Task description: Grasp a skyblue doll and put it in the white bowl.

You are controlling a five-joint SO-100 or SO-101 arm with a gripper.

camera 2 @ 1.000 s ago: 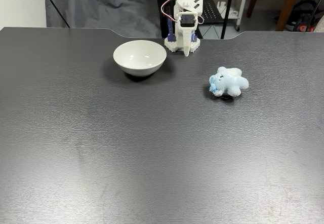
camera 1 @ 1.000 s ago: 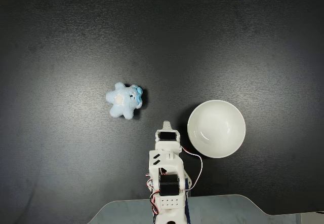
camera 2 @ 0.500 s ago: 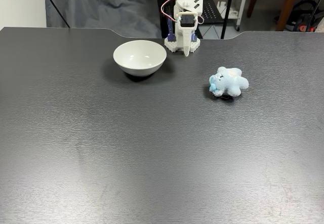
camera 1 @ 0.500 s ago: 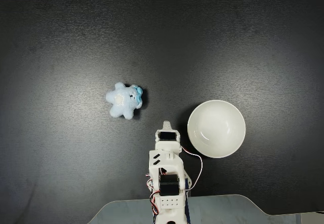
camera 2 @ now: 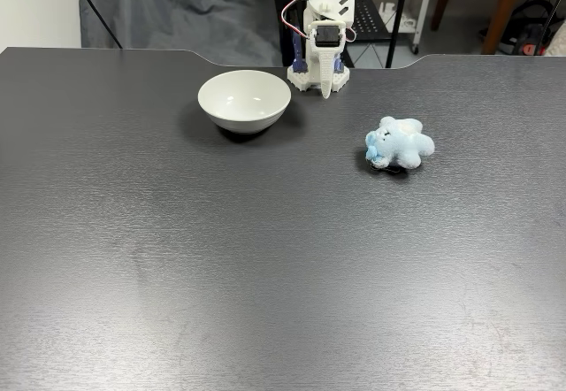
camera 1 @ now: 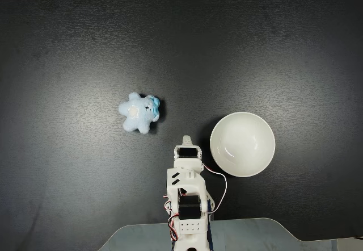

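Observation:
The skyblue doll lies on the black table, a small fluffy star-shaped plush with a whitish patch and a turquoise bit. The white bowl stands upright with nothing in it, apart from the doll. My arm is folded at its base between the two, and my gripper points down at the table with its fingers together and nothing in them. The gripper touches neither the doll nor the bowl.
The black table stretches wide and bare toward the near edge in a fixed view. Behind the arm's base lie a grey cloth, stand legs and cables off the table.

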